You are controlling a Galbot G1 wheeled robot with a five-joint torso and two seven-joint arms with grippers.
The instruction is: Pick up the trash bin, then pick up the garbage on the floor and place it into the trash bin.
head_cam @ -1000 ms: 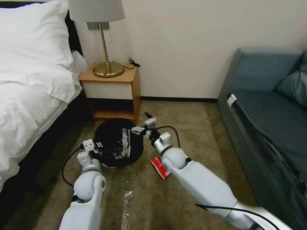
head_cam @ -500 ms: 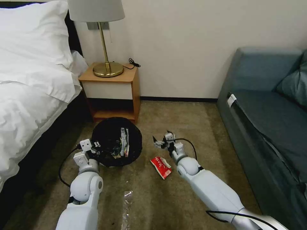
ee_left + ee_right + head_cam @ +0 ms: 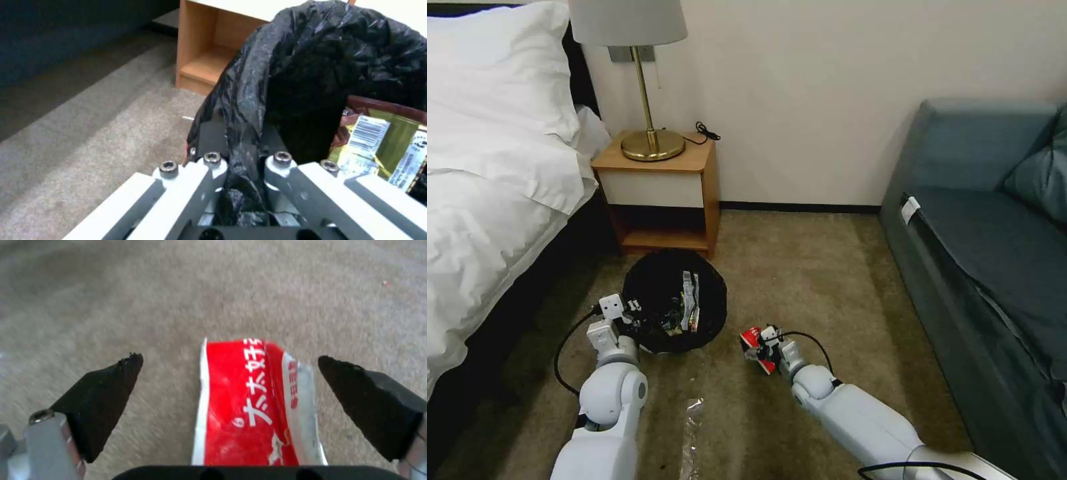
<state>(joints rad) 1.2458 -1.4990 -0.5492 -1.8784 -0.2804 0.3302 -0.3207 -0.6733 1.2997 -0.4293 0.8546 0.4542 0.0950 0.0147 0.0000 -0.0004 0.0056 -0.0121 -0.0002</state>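
Head view: on the brown carpet (image 3: 827, 267), the right gripper (image 3: 759, 347) hangs spread wide over the red snack packet (image 3: 752, 337). Left of it, the left gripper (image 3: 630, 319) pinches the trash bin (image 3: 674, 300) at its near rim. Farther off stand a wooden nightstand (image 3: 657, 193) and brass lamp (image 3: 650, 143).

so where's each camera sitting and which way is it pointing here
Head view: from the robot's head, down at the carpet; both arms, left gripper, trash bin.
Left wrist view: along the left gripper clamping the bin's black bag.
Right wrist view: down between open fingers at the red snack packet.
Shared: packet in head view.
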